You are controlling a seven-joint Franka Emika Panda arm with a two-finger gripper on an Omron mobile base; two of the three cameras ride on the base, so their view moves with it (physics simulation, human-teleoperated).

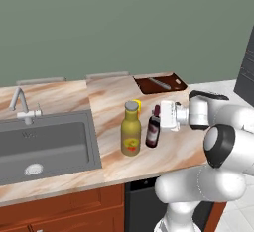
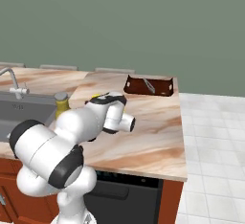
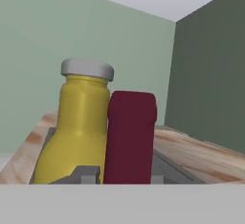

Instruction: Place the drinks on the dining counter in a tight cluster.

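Now pincer (image 1: 159, 115) around wine bottle (image 1: 153, 132).

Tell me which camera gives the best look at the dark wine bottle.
The left base view: the wine bottle stands whole on the counter beside the olive-yellow bottle. The hand view catches just its maroon neck close up. In the right base view the arm blocks it.

Wine bottle (image 1: 153, 133) right of fat bottle (image 1: 131, 136)
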